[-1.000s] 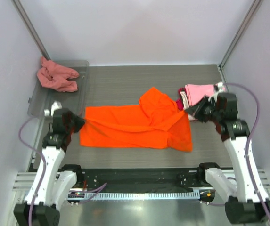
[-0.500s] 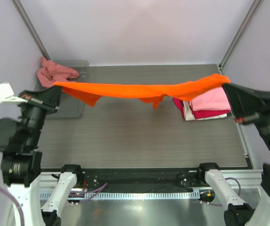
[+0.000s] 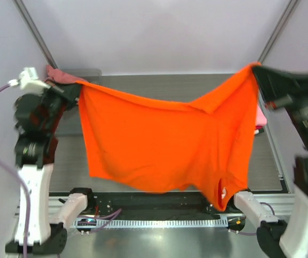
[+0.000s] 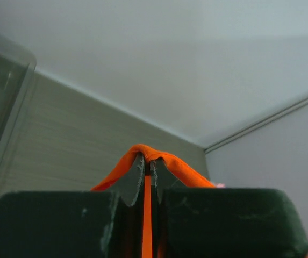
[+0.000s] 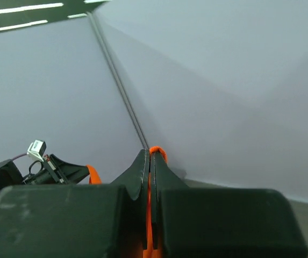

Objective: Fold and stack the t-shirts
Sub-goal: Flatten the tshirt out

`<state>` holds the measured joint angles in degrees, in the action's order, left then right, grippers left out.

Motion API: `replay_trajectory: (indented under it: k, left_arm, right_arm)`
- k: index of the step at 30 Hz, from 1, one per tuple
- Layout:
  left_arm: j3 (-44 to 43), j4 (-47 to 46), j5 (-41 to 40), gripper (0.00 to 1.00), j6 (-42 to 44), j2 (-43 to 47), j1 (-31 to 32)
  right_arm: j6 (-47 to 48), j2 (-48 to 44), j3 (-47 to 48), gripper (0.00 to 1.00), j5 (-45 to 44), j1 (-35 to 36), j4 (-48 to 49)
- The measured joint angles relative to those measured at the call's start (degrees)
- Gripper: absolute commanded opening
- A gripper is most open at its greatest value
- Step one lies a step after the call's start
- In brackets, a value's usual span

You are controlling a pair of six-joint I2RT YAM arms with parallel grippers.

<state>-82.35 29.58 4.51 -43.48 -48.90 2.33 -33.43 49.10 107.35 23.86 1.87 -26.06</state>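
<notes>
Now the orange t-shirt (image 3: 159, 145) hangs spread in the air above the worktop (image 3: 143, 86). The left fingers (image 4: 134, 181) are clenched on one top corner and the right fingers (image 5: 138, 173) on the other. The step looks like opening it out for folding. The next move calls for lowering it flat and taut, without bunching.

Three t-shirts are visible: one orange t-shirt (image 3: 159, 145), one salmon-pink t-shirt (image 3: 58, 75) and one light pink t-shirt (image 3: 260, 116), the last two mostly hidden. There is one clear tray (image 3: 92, 73). Two grippers are present: the left gripper (image 3: 80, 86) and the right gripper (image 3: 255, 69).
</notes>
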Motion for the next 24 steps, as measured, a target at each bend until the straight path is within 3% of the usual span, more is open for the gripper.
replay_trajectory:
  k: [6,10,13,16,19,21,24]
  left_arm:
    - [6.29,-4.39,1.07,0.00,-2.29,-21.18,0.00]
    - [3.02,-8.59,4.66,0.00,-3.93,-33.33,0.00]
    - [-10.29,-10.08,7.85,0.00,-4.35,-43.95,0.00]
    - [-29.14,-10.34,9.62,0.00,-3.43,-53.51,-0.09]
    - [-46.27,-11.13,11.80,0.00,-2.54,-60.19,-0.94]
    - [-51.30,-12.85,14.25,0.00,-2.95,-61.79,-2.21]
    - [-51.12,-18.29,17.14,0.00,-4.00,-62.03,-5.64]
  right_arm:
    - [-2.10,21.77,-9.38,0.01,0.59,0.00,7.72]
    - [-3.78,38.16,-7.06,0.01,0.96,0.00,6.78]
    - [-4.15,48.19,3.02,0.01,0.98,0.00,4.00]
    - [-4.24,57.27,22.60,0.01,1.07,-0.02,-0.15]
    - [-4.94,60.83,36.24,0.01,1.88,-0.66,0.74]
    - [-5.66,60.48,40.00,0.01,2.99,-1.79,2.89]
    - [-6.43,56.78,36.22,0.01,5.14,-4.20,8.26]
